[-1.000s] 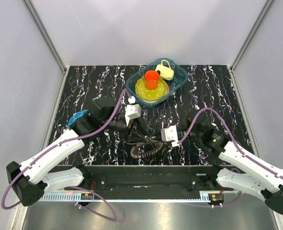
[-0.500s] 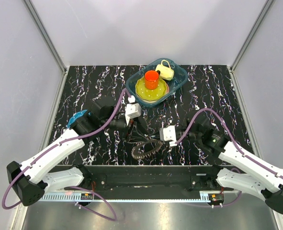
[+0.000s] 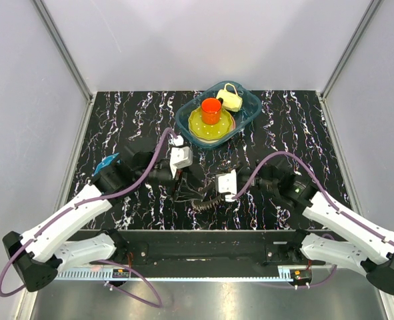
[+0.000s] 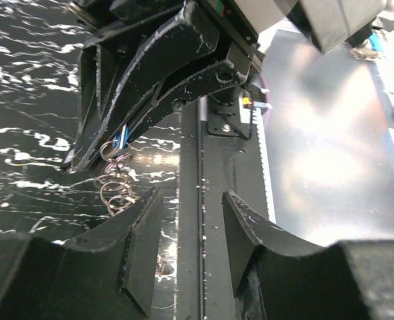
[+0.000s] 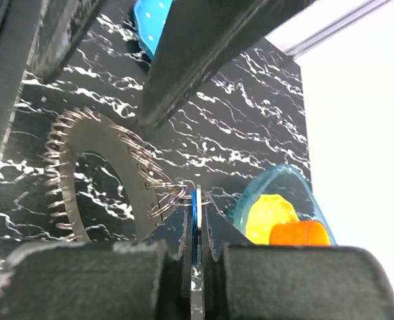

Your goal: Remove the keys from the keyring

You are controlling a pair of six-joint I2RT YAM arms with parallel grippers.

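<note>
The keyring (image 3: 201, 205) lies near the table's front edge, between the two grippers. In the right wrist view it is a dark loop (image 5: 127, 193) fringed with coiled metal wire (image 5: 55, 175) and small split rings. My right gripper (image 5: 195, 212) is shut on a blue-headed key (image 5: 195, 203), seen edge on, that hangs from the loop. It also shows in the top view (image 3: 211, 197). My left gripper (image 4: 189, 223) is open and empty, low over the front edge just left of the ring (image 3: 181, 185). Small rings (image 4: 114, 190) show beside its left finger.
A blue tray (image 3: 251, 111) at the back holds a yellow plate (image 3: 198, 125), an orange cup (image 3: 211, 110) and a cream pot (image 3: 231, 99). A blue round disc (image 3: 106, 162) lies by the left arm. The metal front rail (image 4: 200, 167) runs under the left jaws.
My right gripper has moved left with the key, and the keyring has shifted and drawn out flatter. My left arm has shifted slightly left and toward the front.
</note>
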